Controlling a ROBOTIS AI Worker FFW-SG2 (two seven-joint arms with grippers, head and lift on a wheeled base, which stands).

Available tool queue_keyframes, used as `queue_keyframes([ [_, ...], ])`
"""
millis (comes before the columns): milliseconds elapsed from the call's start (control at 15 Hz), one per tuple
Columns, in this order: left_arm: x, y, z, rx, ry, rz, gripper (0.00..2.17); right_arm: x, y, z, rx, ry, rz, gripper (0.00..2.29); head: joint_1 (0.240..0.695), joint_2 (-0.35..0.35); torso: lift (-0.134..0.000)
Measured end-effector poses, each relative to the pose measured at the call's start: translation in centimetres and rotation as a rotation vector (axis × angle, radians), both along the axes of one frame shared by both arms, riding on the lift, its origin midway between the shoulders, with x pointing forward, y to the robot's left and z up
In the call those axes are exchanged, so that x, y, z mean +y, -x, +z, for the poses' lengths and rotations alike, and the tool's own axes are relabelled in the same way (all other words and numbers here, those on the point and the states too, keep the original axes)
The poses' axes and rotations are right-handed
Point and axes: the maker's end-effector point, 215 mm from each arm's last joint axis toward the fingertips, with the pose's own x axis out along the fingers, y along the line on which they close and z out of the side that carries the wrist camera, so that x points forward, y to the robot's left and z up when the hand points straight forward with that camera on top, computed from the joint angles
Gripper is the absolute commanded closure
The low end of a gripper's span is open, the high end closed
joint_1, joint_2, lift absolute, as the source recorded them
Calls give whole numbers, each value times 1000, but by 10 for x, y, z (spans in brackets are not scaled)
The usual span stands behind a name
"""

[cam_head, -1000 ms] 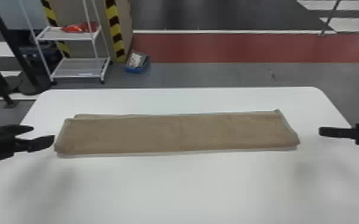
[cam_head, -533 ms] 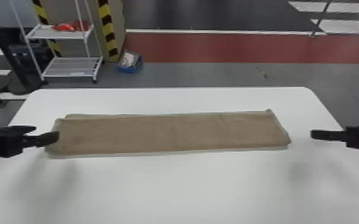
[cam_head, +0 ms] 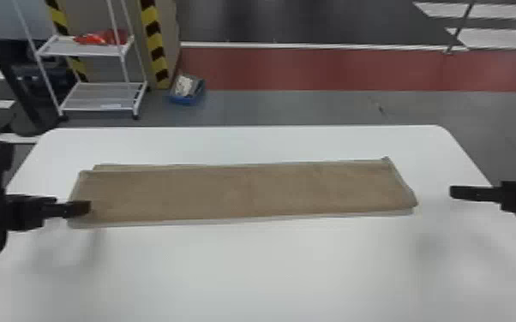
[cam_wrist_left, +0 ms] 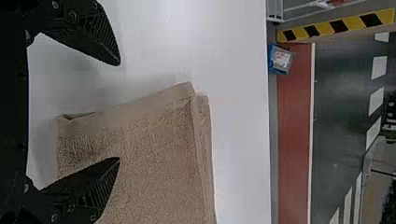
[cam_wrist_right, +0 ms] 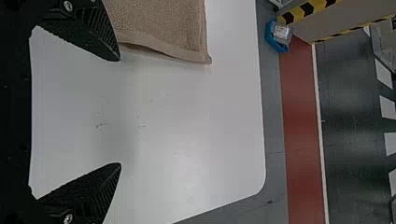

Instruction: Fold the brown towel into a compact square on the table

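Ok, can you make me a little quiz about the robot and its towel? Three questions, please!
1. Pick one. How does the brown towel lie on the white table?
A) Scrunched up in a ball
B) Folded in a long strip
C) Hanging down off the edge

2. True or false? The right gripper is open and holds nothing.

3. Fill in the missing colour: the small box on the floor beyond the table is ____.

Key: 1. B; 2. true; 3. blue
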Motion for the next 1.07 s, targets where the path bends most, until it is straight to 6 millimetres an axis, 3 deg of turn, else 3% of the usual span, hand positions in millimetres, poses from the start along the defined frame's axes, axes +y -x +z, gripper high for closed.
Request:
queue_keyframes([
  [133,-10,0,-3,9,25,-17,586,-1,-1,1,-3,1,0,76,695,-43,-123],
  [333,-25,2,-4,18,55,-59,1676,-4,-1,3,-13,2,-4,76,695,-61,-123],
  [400,-26,2,-5,20,57,-64,1909,-5,-1,3,-15,1,-4,76,695,-66,-123],
  [533,-29,3,-3,19,76,-76,1919,-5,-1,3,-16,-1,-4,76,695,-67,-123],
  [600,-32,5,-1,19,95,-93,2118,-6,-1,3,-17,-1,-6,76,695,-70,-123],
  [800,-38,10,10,12,153,-149,2142,-9,1,2,-16,-2,-9,76,695,-82,-123],
  [1067,-18,26,27,-12,162,-188,2142,-10,5,-3,-12,-11,-14,76,695,-70,-123],
])
